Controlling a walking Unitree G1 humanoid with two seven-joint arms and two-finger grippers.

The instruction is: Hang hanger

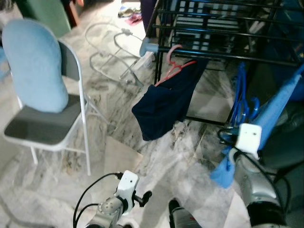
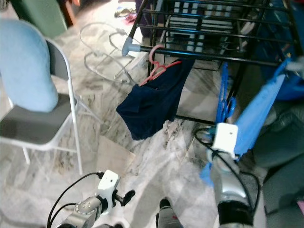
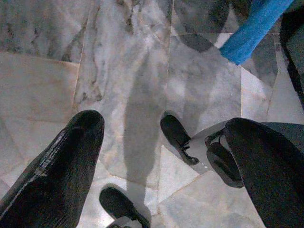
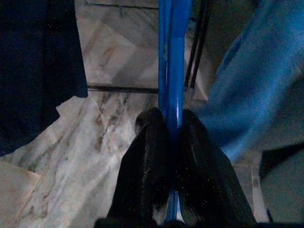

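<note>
So the right gripper [image 4: 172, 142] is clamped tight on the blue hanger [image 4: 171, 57], fingers pinching its thin bar, with a light blue garment [image 1: 280, 102] draped off to its outer side. The hanger's long axis runs straight up and away from the claw toward the black drying rack [image 1: 228, 33], whose rails sit above and ahead of it. A pink hanger [image 1: 173, 66] with a navy garment [image 1: 164, 107] hangs inward of it. The left gripper [image 3: 161, 142] hangs low, fingers spread, holding nothing, so the right arm's clearly the one for the lift.
</note>
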